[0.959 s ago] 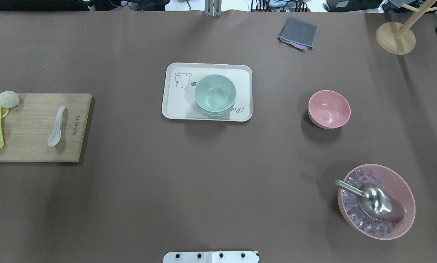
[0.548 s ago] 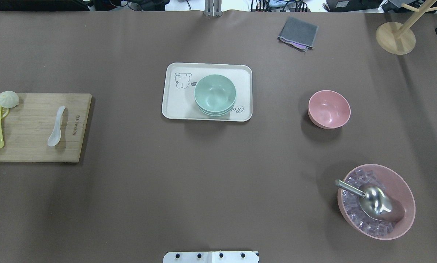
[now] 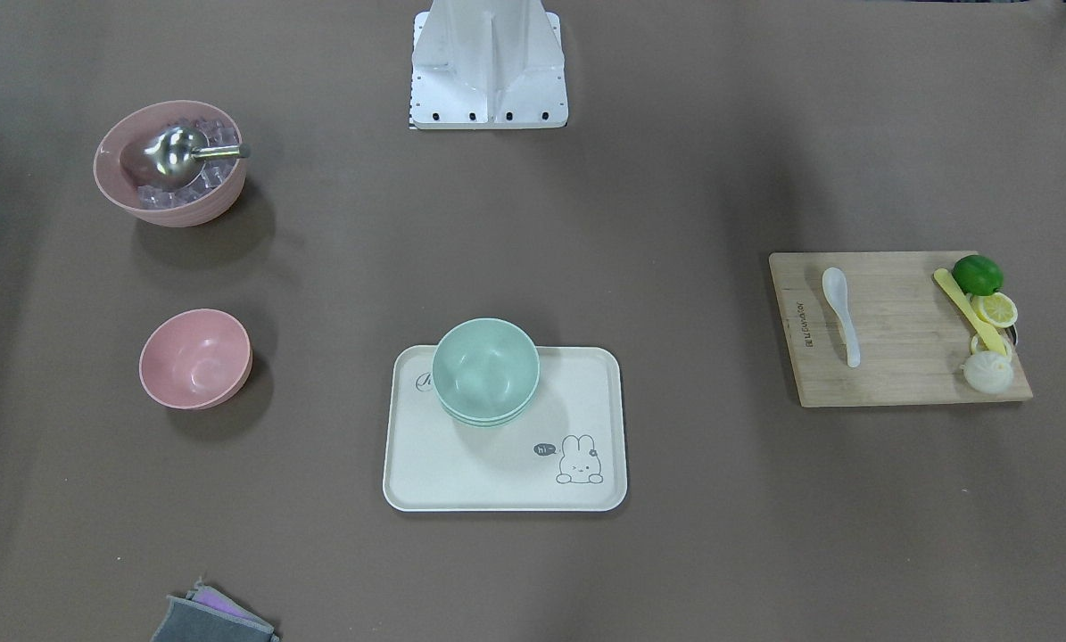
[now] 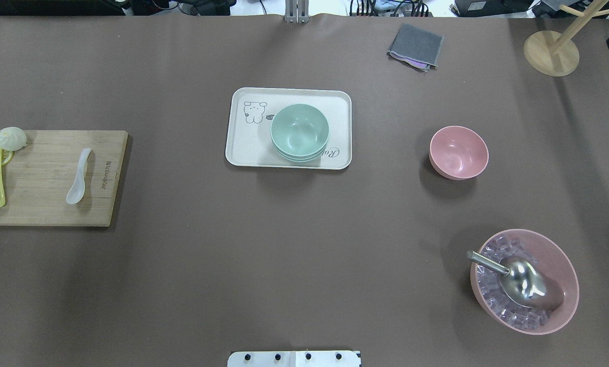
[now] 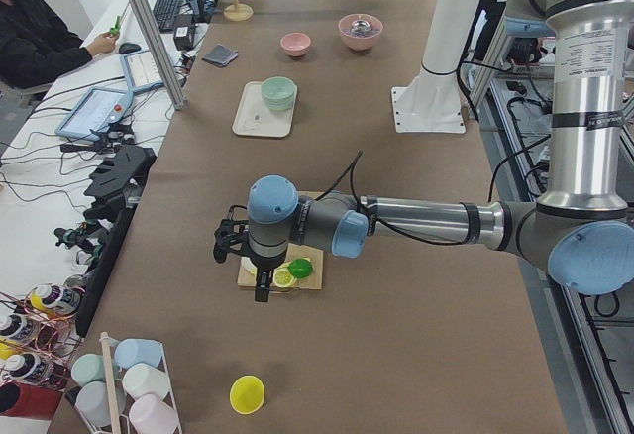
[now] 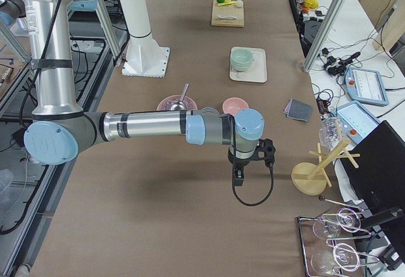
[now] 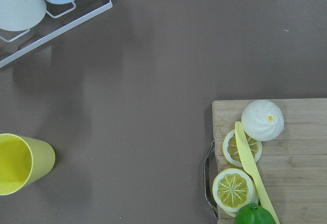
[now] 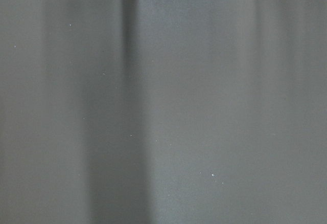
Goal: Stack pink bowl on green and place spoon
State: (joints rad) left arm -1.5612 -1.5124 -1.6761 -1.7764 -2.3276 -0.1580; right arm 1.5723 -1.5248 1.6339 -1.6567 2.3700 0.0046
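The small pink bowl [image 4: 458, 152] stands upright on the table, right of the cream tray [image 4: 243, 148]. Stacked green bowls [image 4: 299, 132] sit on the tray. A white spoon [image 4: 78, 176] lies on the wooden cutting board [image 4: 44, 209] at the left. Neither gripper shows in the overhead or front views. The left gripper [image 5: 227, 245] hovers over the board's outer end in the exterior left view. The right gripper [image 6: 268, 153] hovers beyond the pink bowl [image 6: 235, 106] near the table's right end. I cannot tell whether either is open or shut.
A large pink bowl [image 4: 564, 255] of ice cubes with a metal scoop stands at the near right. A grey cloth [image 4: 415, 46] and a wooden stand [image 4: 550, 53] are at the back right. Lime, lemon slices, yellow knife [image 7: 253, 168] and bun lie on the board's end. A yellow cup [image 7: 20, 162] stands beyond it.
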